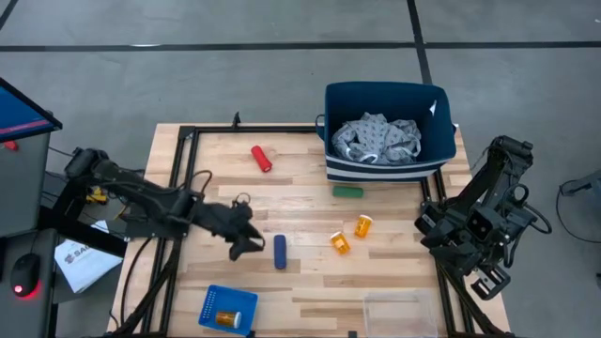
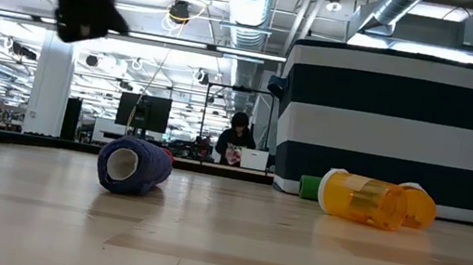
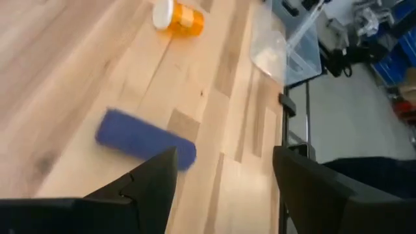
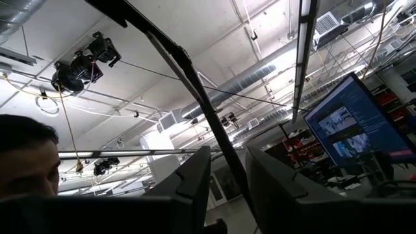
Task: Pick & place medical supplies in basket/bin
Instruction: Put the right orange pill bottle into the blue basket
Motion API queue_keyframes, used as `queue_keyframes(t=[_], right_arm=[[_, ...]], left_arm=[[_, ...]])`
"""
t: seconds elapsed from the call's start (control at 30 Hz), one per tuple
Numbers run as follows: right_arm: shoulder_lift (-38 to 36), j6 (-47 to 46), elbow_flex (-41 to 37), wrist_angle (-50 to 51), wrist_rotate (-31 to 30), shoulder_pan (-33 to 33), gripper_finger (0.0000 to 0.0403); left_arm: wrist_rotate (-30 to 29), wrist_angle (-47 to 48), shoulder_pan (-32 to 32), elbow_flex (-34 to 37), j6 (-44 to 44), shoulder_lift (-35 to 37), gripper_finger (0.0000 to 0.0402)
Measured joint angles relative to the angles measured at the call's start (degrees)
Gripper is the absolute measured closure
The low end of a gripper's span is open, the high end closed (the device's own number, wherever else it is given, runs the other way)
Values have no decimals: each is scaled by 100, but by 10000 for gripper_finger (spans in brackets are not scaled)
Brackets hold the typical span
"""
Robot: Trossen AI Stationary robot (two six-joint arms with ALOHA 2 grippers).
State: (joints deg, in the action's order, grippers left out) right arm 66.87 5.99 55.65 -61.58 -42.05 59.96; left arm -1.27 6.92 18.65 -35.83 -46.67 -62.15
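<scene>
Above the table's middle, the left gripper [image 1: 252, 242] reaches out well clear of the surface, fingers apart and empty, just beside the dark blue cylinder [image 1: 280, 252] lying on the wood; the right gripper [image 4: 227, 188], slightly parted, rests folded at the table's right edge.

- The navy bin [image 1: 387, 164], white-striped, stands at the far right of the surface with the grey patterned garment [image 1: 380, 139] crumpled inside.
- A green cylinder [image 1: 347, 192] lies just before it; a red one [image 1: 261, 159] lies well left.
- A dark blue cylinder [image 1: 280, 252] and two orange pill bottles [image 1: 340, 242] [image 1: 363, 225] lie on their sides mid-surface.
- The small blue basket [image 1: 228, 308] holds what looks like another orange bottle [image 1: 228, 319].
- A clear tray [image 1: 399, 313] sits at the near right.
</scene>
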Motion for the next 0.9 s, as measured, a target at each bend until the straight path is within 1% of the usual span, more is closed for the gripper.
queue_keyframes(t=[0.1, 0.17, 0.23, 0.27, 0.33, 0.43, 0.47, 0.53, 0.63, 0.73, 0.83, 0.9], right_arm=[[0, 33, -1, 0, -80, 0, 308], [0, 45, -1, 0, -214, 0, 308], [0, 43, 0, 0, -545, 2, 308], [0, 11, -1, 2, -829, 2, 308], [-2, -200, -1, 61, -1706, 2, 308], [-2, -811, -1, 642, -3179, -13, 307], [0, -1060, -1, 896, -3574, -24, 306], [0, -1650, -1, 1424, -4073, -68, 299], [2, -2546, -1, 1950, -4464, -150, 282], [-2, -3255, -1, 2367, -4631, -285, 260], [-2, -4038, -1, 3002, -4576, -553, 239], [-2, -4625, -1, 3536, -4236, -814, 229]], left_arm=[[443, -11, -291, 0, 467, -20, 163], [542, -62, -459, 0, 656, -20, 166], [574, -195, -653, 0, 780, -20, 166], [572, -265, -761, 0, 806, -16, 166], [561, -442, -958, 0, 824, -11, 163], [558, -694, -1177, 0, 828, -9, 163], [560, -755, -1221, 0, 828, -9, 163], [561, -802, -1272, 0, 828, 31, 163], [563, -840, -1271, 0, 830, 161, 162], [561, -931, -1269, 0, 830, 412, 160], [434, -1006, -1269, -2, 829, 755, 160], [347, -1082, -1269, -5, 837, 985, 160]])
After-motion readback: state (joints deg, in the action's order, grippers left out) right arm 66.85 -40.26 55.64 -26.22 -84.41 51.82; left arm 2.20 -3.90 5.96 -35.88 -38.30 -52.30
